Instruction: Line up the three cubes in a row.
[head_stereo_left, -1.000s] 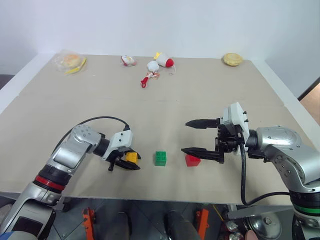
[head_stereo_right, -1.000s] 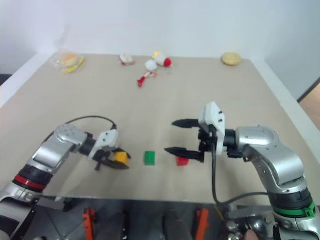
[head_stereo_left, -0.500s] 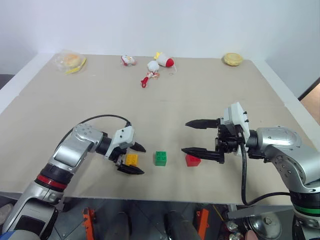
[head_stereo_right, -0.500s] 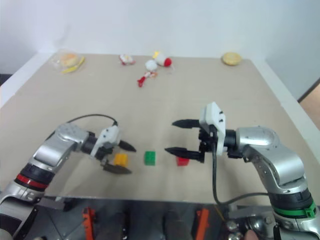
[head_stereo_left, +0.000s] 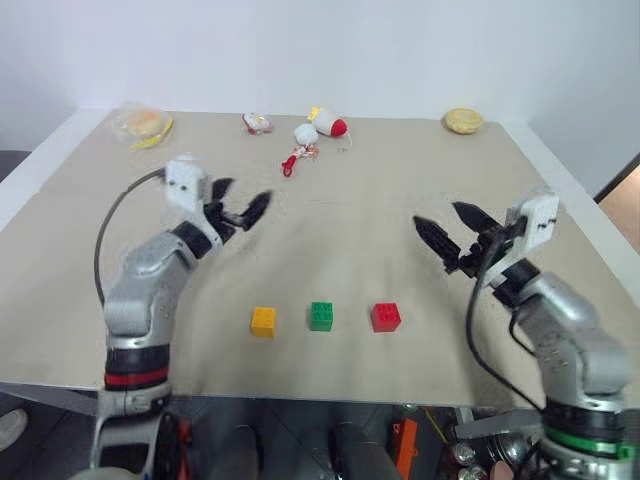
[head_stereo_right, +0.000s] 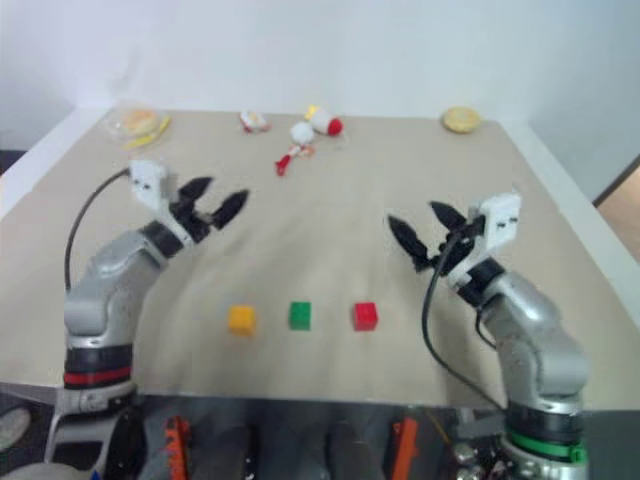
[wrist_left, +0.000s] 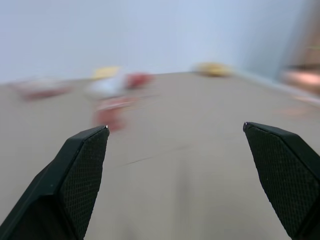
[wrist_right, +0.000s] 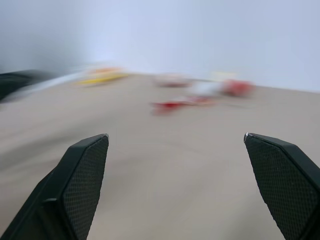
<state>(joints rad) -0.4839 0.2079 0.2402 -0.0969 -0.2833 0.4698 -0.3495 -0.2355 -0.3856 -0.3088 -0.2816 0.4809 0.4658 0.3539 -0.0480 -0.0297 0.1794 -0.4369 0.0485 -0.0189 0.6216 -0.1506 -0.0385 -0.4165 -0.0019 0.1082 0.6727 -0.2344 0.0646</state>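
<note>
Three cubes in a row, both grippers lifted clear and empty

The yellow cube (head_stereo_left: 263, 321), green cube (head_stereo_left: 321, 316) and red cube (head_stereo_left: 385, 317) sit side by side near the table's (head_stereo_left: 400, 190) front edge, apart from each other, below and between the left gripper (head_stereo_left: 238, 208) and right gripper (head_stereo_left: 448, 233); both grippers hang above the table with fingers spread wide, grasping nothing

yellow-orange cube (head_stereo_left: 263, 321), green cube (head_stereo_left: 321, 316), red cube (head_stereo_left: 385, 317), beige table (head_stereo_left: 400, 190)
</note>
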